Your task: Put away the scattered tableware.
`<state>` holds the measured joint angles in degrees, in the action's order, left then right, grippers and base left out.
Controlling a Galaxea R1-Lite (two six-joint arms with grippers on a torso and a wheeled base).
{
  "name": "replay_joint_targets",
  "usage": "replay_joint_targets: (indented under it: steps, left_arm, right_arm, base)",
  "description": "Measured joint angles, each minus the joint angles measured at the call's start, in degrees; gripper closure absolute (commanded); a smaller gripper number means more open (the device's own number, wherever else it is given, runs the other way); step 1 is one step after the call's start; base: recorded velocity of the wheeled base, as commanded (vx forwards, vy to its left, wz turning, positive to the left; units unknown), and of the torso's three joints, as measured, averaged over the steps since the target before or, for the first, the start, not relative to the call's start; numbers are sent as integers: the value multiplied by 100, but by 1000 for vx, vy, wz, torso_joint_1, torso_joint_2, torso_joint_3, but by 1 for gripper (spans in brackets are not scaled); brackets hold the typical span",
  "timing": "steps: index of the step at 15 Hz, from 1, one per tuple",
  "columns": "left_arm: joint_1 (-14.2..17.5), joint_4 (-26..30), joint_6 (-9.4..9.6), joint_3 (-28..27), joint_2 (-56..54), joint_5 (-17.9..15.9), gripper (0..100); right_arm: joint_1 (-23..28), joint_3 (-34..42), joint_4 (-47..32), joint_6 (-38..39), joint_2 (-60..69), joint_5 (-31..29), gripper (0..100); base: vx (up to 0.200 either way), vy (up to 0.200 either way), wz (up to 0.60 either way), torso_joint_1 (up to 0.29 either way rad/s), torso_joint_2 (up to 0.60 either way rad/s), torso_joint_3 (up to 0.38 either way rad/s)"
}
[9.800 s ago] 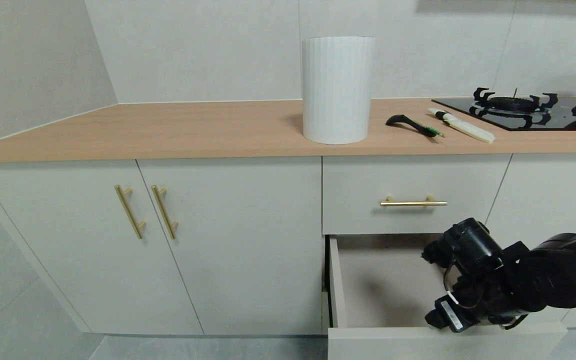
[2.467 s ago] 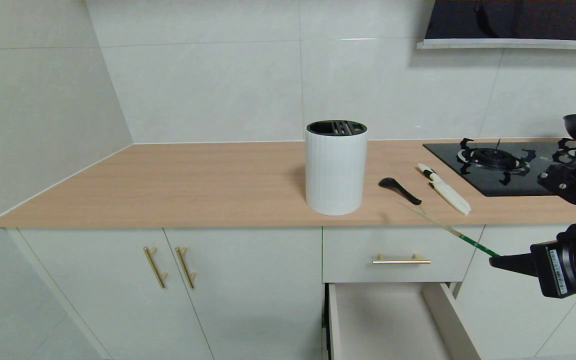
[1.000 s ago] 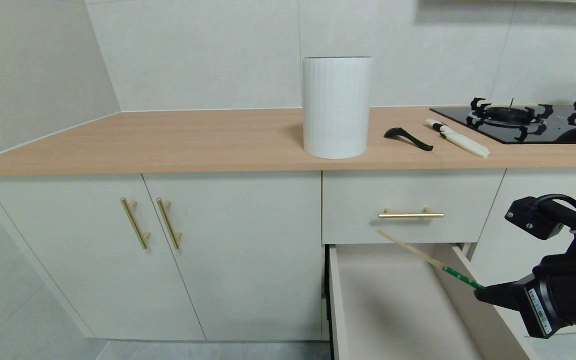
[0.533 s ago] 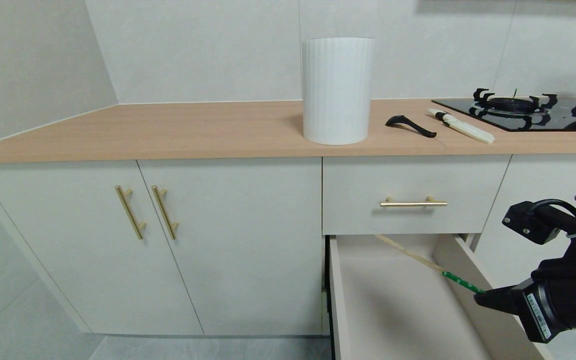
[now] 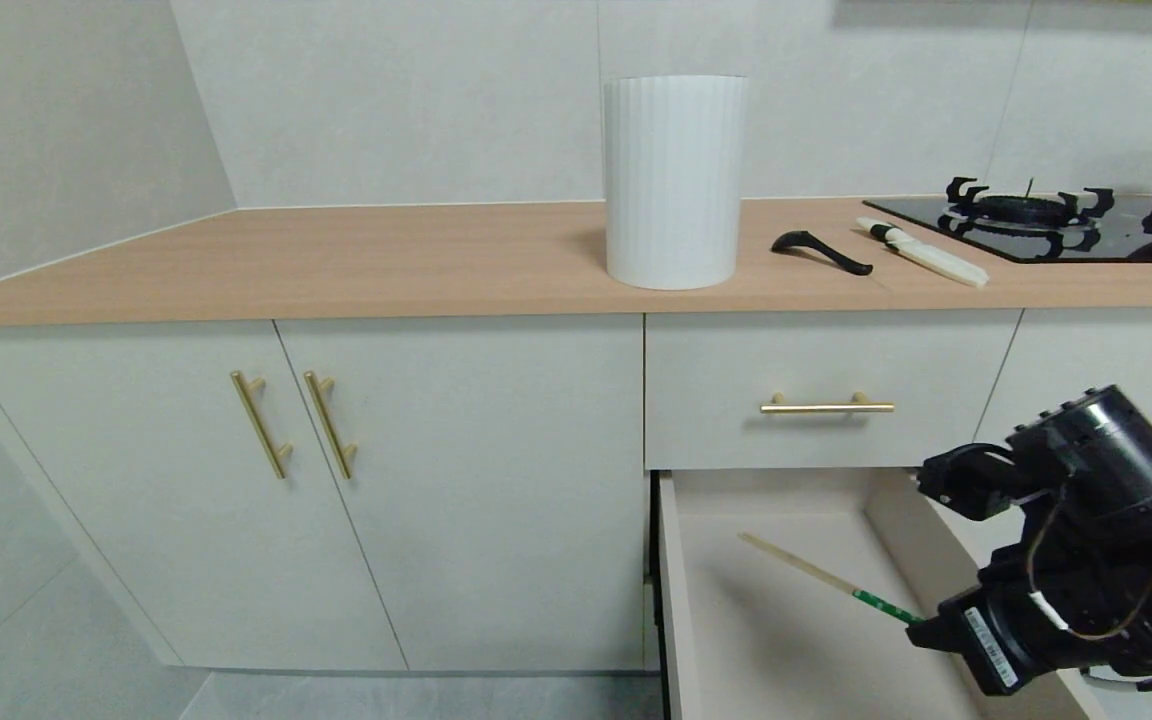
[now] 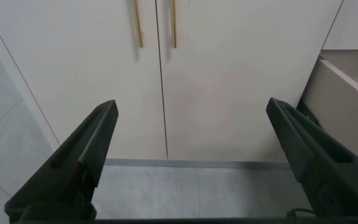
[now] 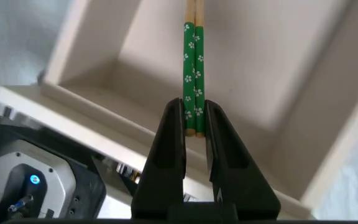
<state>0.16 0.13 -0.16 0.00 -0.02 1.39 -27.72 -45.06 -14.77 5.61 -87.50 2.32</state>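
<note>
My right gripper (image 5: 921, 622) is clamped on the green end of the chopsticks (image 5: 816, 573), holding them slanted over the open drawer (image 5: 674, 580), while my left gripper (image 6: 190, 109) hangs with fingers wide apart before the cabinet doors (image 6: 229, 74).

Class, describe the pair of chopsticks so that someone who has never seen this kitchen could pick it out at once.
Under the wooden counter, below and right of the tall white ribbed canister, one drawer stands open. Over it the right gripper pinches the chopsticks. Unlike the black spoon and the long white utensil on the counter, they are thin pale sticks with green flowered ends.
</note>
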Motion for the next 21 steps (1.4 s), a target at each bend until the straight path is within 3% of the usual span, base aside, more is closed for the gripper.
replay_joint_targets:
  steps: [8,11,16,21]
  left_arm:
    - [0,0,0,0,0,-2,0]
    - [0,0,0,0,0,-2,0]
    - [0,-2,0,0,0,0,0]
    - [0,0,0,0,0,0,0]
  right_arm:
    - [-4,-80,2203,1101,-2690,66,100]
    - [-50,-307,2314,1434,-3339,-7,100]
    - [-411,-450,2309,1592,-3986,-713,100]
    - [-474,-560,2386,1855,-4246,-764,100]
  base:
    - [0,0,0,0,0,0]
    - [0,0,0,0,0,0]
    - [0,0,0,0,0,0]
    - [0,0,0,0,0,0]
